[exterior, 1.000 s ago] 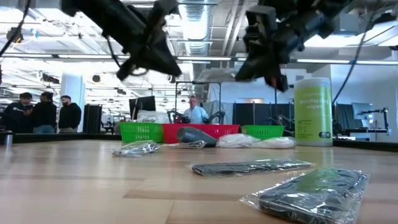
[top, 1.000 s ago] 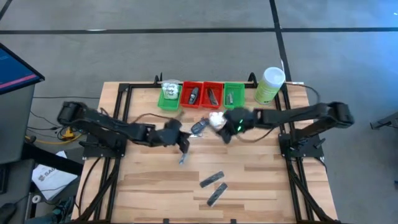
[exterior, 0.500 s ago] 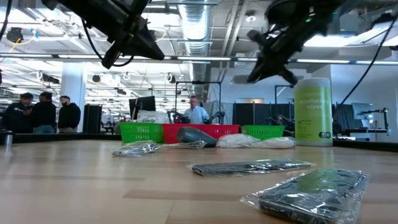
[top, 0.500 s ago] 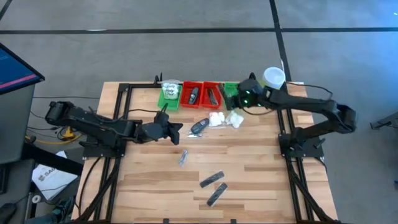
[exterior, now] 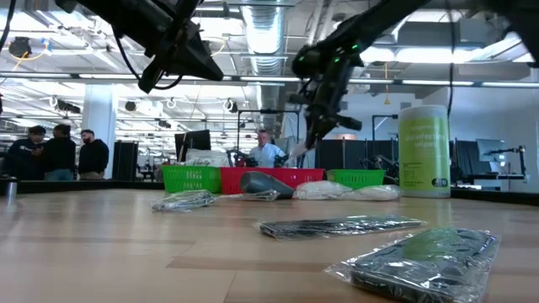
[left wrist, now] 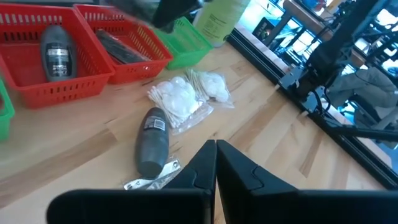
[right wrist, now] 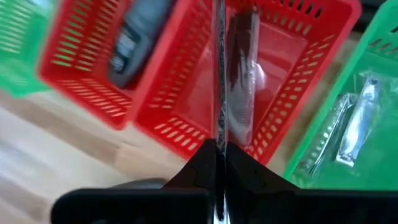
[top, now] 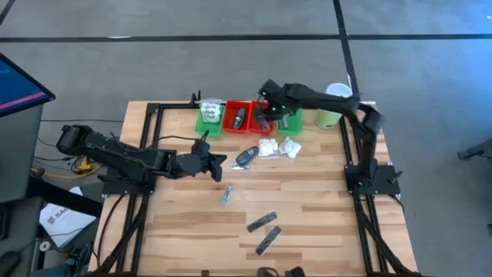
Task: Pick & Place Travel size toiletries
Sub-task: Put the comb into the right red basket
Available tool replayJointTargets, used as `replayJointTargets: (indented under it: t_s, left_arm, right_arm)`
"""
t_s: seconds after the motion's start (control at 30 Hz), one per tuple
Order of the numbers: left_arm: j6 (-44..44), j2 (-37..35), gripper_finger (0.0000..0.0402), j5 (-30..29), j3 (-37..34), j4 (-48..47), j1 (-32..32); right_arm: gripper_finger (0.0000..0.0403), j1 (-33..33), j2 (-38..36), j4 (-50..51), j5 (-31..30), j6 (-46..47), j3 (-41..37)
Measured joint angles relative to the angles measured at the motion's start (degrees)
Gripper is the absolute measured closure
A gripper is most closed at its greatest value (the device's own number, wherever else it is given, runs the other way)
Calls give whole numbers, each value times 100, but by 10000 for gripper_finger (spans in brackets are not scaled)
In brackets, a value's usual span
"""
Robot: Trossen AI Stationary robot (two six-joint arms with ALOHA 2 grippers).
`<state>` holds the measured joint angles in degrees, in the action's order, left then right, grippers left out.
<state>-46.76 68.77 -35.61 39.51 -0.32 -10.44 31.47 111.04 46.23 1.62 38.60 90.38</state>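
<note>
right pincer (right wrist: 216, 152) | clamped on wrapped bar (right wrist: 218, 74) | above red tray (right wrist: 186, 121)

1. "Disinfecting wipes" is printed in white on the pale green canister (exterior: 424, 150) standing on the counter (exterior: 126, 244); the smaller lines beneath cannot be read.
2. A pale label is borne by the black oval piece (left wrist: 152, 138), but its print is too small to read.

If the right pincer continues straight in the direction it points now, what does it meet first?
Most likely the dark flat bar lying in the red tray: the shut right pincer points down into that tray. Depth is unclear.
</note>
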Motion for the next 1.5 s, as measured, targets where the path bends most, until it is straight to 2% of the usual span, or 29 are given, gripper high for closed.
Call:
replayJointTargets:
  t_s: [0.17,0.3,0.5,0.73,0.93,1.13,1.33,1.5]
  left_arm:
    - [153,0,398,0,0,1,-95]
    - [187,0,398,-20,0,0,-118]
    - [349,0,398,-40,2,-4,-118]
    - [450,-2,398,-42,2,0,-102]
    - [450,-2,398,-40,4,11,-31]
    - [448,-4,398,2,9,45,-56]
    - [444,-4,398,4,9,50,-57]
    - [444,-4,398,3,9,75,-57]
  right_arm:
    - [398,-56,657,763,149,-406,737]
    - [398,-135,840,692,148,-431,908]
    - [398,-63,833,607,-93,-430,932]
    - [398,-22,836,589,-106,-456,888]
    - [397,-84,1188,716,-74,-504,889]
    - [381,-139,1201,497,-342,-535,893]
    - [369,-150,1194,479,-335,-595,891]
    - [338,-183,1186,502,-381,-611,890]
